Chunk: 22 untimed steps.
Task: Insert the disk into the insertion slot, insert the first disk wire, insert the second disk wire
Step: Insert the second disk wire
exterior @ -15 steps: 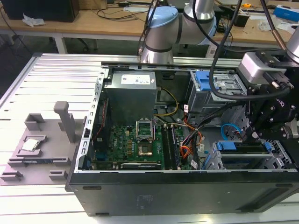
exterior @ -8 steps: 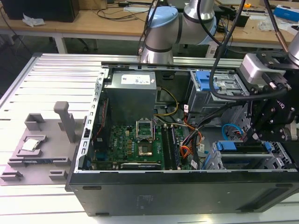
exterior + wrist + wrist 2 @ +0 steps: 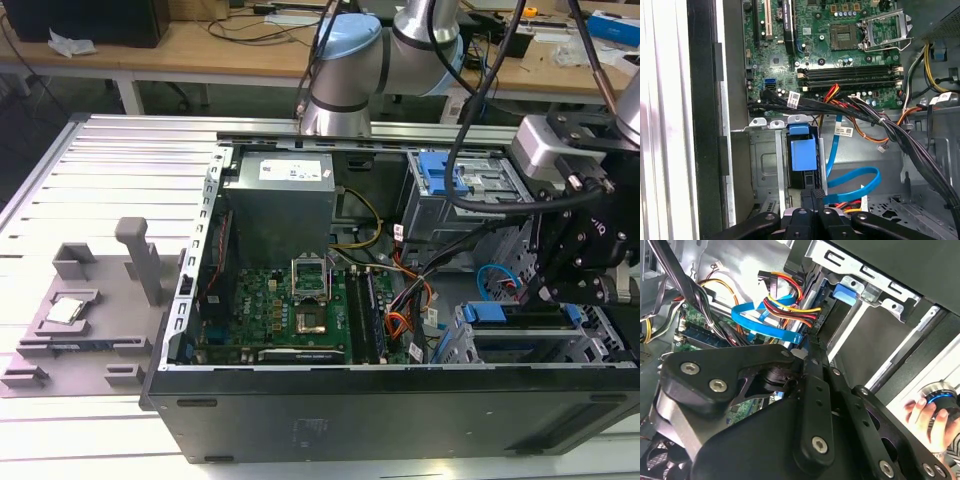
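Observation:
The disk (image 3: 802,150) sits edge-on inside the insertion slot (image 3: 762,150), and its blue carrier tab (image 3: 845,292) shows at the cage's mouth. In the exterior view the disk (image 3: 500,313) lies in the cage (image 3: 520,350) at the case's right end, under the black gripper (image 3: 545,295). The gripper (image 3: 815,200) hangs at the disk's rear edge. Its fingers (image 3: 812,385) are drawn together on the end of a blue flat disk wire (image 3: 765,320). A bundle of red, yellow and black wires (image 3: 790,305) runs to a black connector (image 3: 818,315) at the disk's edge, just past the fingertips.
A thick black cable bundle (image 3: 880,120) crosses beside the cage. The motherboard (image 3: 290,310) and a grey power supply (image 3: 280,200) fill the case's left half. A second cage with a blue latch (image 3: 440,175) stands behind. A hand (image 3: 927,415) grips a knob. A grey fixture (image 3: 85,320) lies outside the case.

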{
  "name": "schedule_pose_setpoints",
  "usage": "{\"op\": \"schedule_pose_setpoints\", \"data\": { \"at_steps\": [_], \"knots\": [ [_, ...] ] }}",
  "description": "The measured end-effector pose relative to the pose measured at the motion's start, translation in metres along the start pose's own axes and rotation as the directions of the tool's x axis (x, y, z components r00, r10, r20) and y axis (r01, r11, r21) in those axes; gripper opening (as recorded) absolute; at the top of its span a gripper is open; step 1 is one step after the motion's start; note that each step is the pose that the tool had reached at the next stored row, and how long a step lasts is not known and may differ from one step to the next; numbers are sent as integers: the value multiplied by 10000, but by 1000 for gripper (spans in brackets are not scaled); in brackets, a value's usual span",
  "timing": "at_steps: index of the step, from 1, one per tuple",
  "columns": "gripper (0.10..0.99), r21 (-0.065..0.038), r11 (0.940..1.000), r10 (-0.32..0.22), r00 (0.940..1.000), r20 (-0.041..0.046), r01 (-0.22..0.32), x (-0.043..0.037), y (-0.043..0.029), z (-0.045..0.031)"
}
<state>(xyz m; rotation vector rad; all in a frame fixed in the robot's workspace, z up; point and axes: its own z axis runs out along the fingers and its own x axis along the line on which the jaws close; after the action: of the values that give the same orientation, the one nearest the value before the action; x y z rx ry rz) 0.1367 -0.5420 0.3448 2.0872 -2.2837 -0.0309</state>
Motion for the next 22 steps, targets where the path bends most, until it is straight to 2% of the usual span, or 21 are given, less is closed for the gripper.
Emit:
{"op": "schedule_pose_setpoints", "data": {
  "at_steps": [3, 8, 9, 10, 12, 14, 18, 19, 20, 22],
  "knots": [
    [106, 0, 10000, -1, 10000, -4, 1, 0, -2, 31],
    [106, 0, 10000, 0, 10000, -1, 0, 0, -1, 39],
    [114, 0, 10000, 0, 10000, -1, 0, 0, -1, 40],
    [173, 0, 10000, 0, 10000, -1, 0, 0, -1, 40],
    [173, -1, 10000, 0, 10000, 23, 0, 0, 0, 19],
    [173, 0, 10000, 0, 10000, 3, 0, 2, 5, -87],
    [173, 0, 10000, -2, 10000, 1, 2, -10, 14, -248],
    [161, 0, 10000, -7, 10000, 2, 7, -12, 15, -271],
    [102, 1, 10000, -16, 10000, 0, 16, -14, 17, -313],
    [102, 1, 10000, -52, 10000, -1, 52, -13, 20, -381]
  ]
}}
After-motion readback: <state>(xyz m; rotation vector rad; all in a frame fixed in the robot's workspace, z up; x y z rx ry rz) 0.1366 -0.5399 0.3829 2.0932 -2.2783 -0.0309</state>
